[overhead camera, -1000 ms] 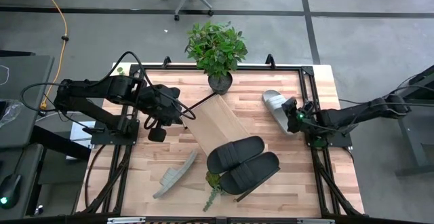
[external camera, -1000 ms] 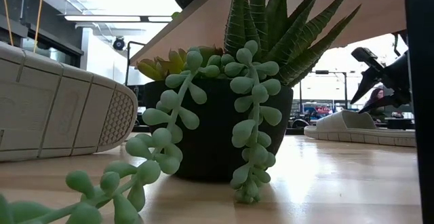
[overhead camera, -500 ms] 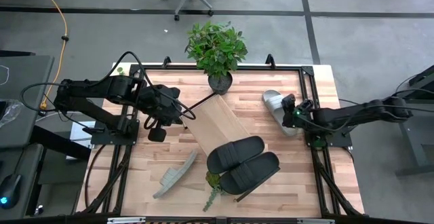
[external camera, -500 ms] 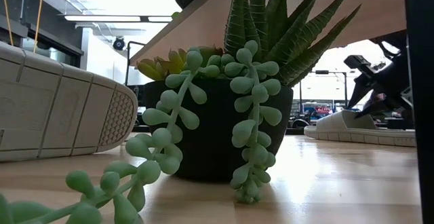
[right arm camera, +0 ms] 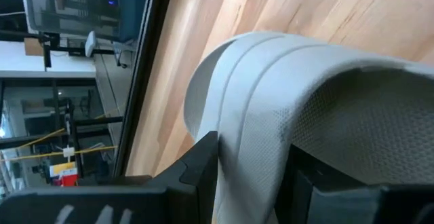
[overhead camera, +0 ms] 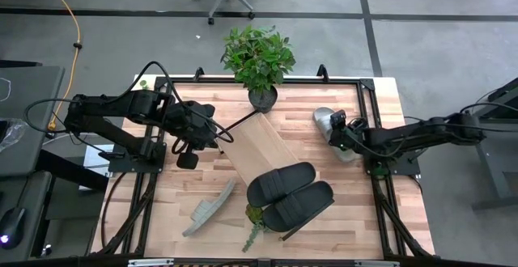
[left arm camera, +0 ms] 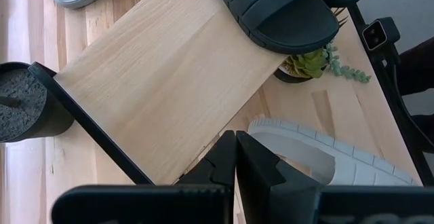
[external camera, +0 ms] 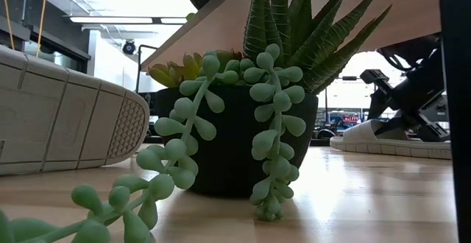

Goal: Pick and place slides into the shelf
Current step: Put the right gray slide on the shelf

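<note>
A light grey slide (overhead camera: 324,124) lies sole-down at the table's far right. My right gripper (overhead camera: 337,127) is open, slants down at it from the right, and has its fingers on either side of the strap (right arm camera: 261,108). Two black slides (overhead camera: 287,192) sit side by side on the near end of the tilted shelf (overhead camera: 257,141). A second grey slide (overhead camera: 209,206) lies on its edge at the near left. My left gripper (overhead camera: 218,135) hangs shut above the table beside the shelf's left edge, with nothing in it. My right gripper has one finger (right arm camera: 200,163) outside the strap's edge (right arm camera: 247,149) and the other (right arm camera: 308,180) on the strap's mesh-lined inner side. It slants down from the table's right. Whether the fingers touch the strap, I cannot tell. The slide rests flat on the table (external camera: 390,146).
A leafy potted plant (overhead camera: 259,57) stands at the far edge by the shelf's far end. A small succulent in a dark pot (external camera: 243,125) stands under the shelf's raised near end. Dark frame rails (overhead camera: 380,202) run along the table's sides.
My right gripper has gone toward the table's left and a little down, sliding over the grey slide's strap, and has rolled slightly. The slide has stayed where it was. The gap between the fingers is the same.
</note>
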Robot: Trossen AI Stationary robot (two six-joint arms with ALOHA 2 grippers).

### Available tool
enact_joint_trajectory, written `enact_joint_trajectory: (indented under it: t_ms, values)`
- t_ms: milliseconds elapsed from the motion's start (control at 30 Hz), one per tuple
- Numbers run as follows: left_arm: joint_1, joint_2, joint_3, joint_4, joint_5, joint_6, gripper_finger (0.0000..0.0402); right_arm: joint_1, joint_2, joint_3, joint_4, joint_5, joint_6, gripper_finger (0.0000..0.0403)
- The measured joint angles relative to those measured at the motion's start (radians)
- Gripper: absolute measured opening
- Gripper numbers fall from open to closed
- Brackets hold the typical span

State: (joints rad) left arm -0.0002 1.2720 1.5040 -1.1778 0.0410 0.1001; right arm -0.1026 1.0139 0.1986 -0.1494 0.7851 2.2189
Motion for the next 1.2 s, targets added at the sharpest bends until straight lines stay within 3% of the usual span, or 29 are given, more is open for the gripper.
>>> enact_joint_trajectory:
  t_ms: [200, 567, 800, 1200]
  values:
    - [0.0, 0.0, 0.0, 0.0, 0.0, 0.0, 0.0003, -0.001, 0.028, 0.0, 0.033, 0.011, -0.013, 0.0089]
    - [0.0, 0.0, 0.0, -0.001, 0.0, 0.0, 0.0003, 0.0, 0.026, 0.0, 0.087, 0.041, -0.086, 0.0005]
    - [0.0, 0.0, 0.0, -0.001, 0.0, 0.0, 0.0003, 0.001, 0.027, 0.0, 0.159, 0.024, -0.118, 0.0005]
    - [0.0, 0.0, 0.0, 0.0, 0.0, 0.012, 0.0003, 0.001, 0.005, 0.109, 0.241, -0.024, -0.383, 0.0001]
